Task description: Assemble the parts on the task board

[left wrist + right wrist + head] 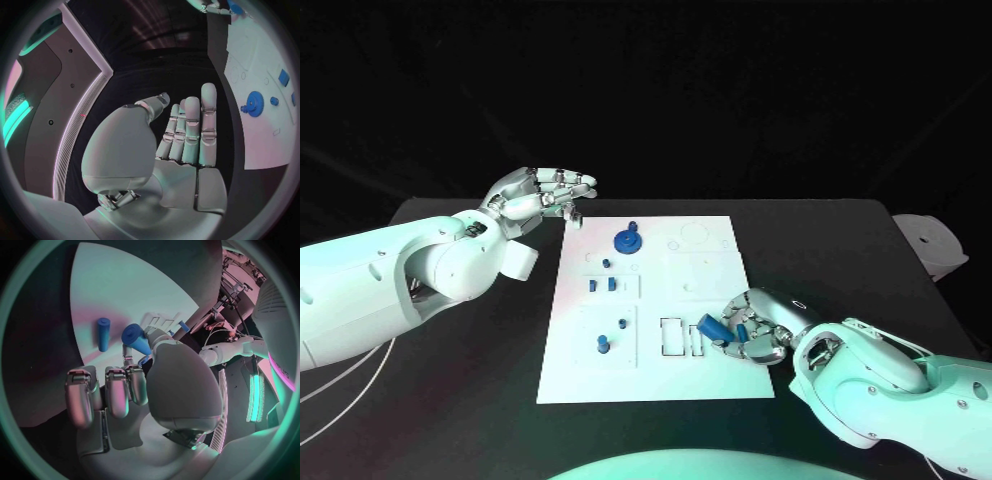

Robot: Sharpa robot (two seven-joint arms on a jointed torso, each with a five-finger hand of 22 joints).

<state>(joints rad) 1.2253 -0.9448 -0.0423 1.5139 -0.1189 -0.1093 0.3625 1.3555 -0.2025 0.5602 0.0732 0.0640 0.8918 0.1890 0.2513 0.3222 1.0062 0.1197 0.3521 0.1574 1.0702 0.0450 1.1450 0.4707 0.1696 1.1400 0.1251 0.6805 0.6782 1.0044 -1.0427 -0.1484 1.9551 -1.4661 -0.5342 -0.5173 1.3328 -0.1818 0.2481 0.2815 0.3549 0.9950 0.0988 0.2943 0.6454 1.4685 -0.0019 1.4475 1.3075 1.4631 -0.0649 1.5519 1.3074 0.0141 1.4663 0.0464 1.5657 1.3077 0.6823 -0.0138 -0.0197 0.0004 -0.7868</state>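
From the head view, the right hand (759,335) pinches a blue cylinder (714,327) over the task board (656,385) (near corner). The left hand (538,197) hovers empty beside the board's far edge.

The left wrist view shows its fingers (190,130) straight, apart from the thumb.

The right wrist view shows the cylinder between thumb and finger.

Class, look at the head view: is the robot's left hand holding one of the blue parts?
No. The left hand hovers empty beyond the far left corner of the task board, its fingers apart with nothing between them.
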